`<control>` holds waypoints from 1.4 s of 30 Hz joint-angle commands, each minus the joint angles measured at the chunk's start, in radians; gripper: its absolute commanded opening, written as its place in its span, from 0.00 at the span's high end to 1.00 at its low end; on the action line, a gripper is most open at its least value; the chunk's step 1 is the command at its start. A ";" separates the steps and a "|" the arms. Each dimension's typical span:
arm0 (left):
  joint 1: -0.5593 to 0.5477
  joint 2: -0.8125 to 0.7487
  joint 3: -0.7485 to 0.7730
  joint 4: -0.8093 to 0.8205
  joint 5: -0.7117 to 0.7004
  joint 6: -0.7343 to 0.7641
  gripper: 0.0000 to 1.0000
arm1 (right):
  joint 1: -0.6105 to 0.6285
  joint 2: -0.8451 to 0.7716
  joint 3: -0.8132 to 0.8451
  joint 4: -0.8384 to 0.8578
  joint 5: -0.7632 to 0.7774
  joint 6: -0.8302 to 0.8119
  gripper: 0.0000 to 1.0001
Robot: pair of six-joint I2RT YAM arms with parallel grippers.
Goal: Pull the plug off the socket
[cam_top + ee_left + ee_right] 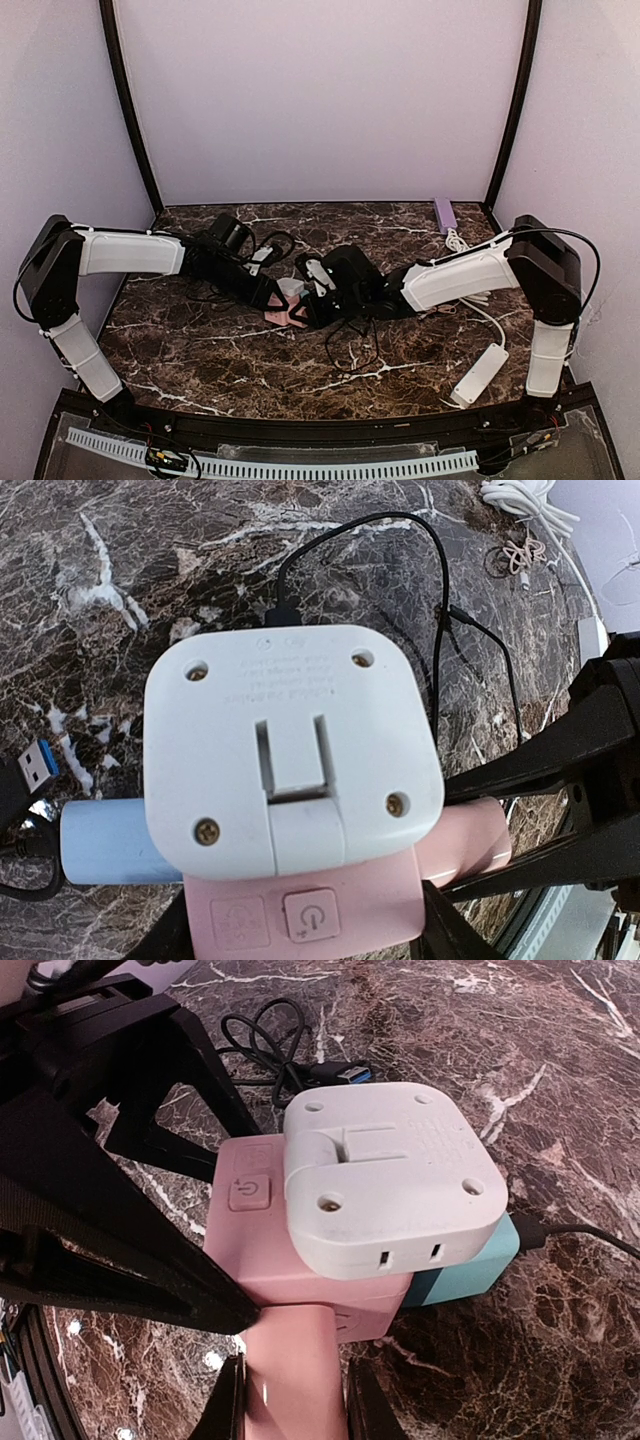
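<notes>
The pink cube socket (300, 912) (258, 1250) (284, 317) is at the table's middle, with a power button on its upper face. My left gripper (305, 925) (275, 297) is shut on the socket, one black finger on each side. A pink plug (295, 1370) (472, 838) sticks out of one side face, still seated in the socket. My right gripper (297, 1405) (308, 308) is shut on that plug. A white square adapter (290, 740) (390, 1180) sits on the socket's top. A light blue plug (100, 840) (470, 1265) with a black cable is in another face.
Loose black cables (350, 348) and a blue-tipped USB connector (340, 1072) lie on the marble table round the socket. A long white power strip (480, 373) lies at the front right, its white cord (470, 300) running back. A small purple block (444, 213) rests at the back right.
</notes>
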 commanded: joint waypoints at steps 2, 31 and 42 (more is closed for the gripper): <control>-0.005 -0.007 0.029 -0.020 -0.045 -0.005 0.77 | 0.044 -0.018 0.066 -0.040 0.149 0.064 1.00; -0.005 -0.013 0.036 -0.013 0.008 0.015 0.81 | 0.091 -0.013 0.142 -0.145 0.200 -0.004 1.00; -0.005 -0.034 0.033 0.002 0.054 0.041 0.83 | 0.084 -0.060 0.074 -0.034 0.059 -0.163 1.00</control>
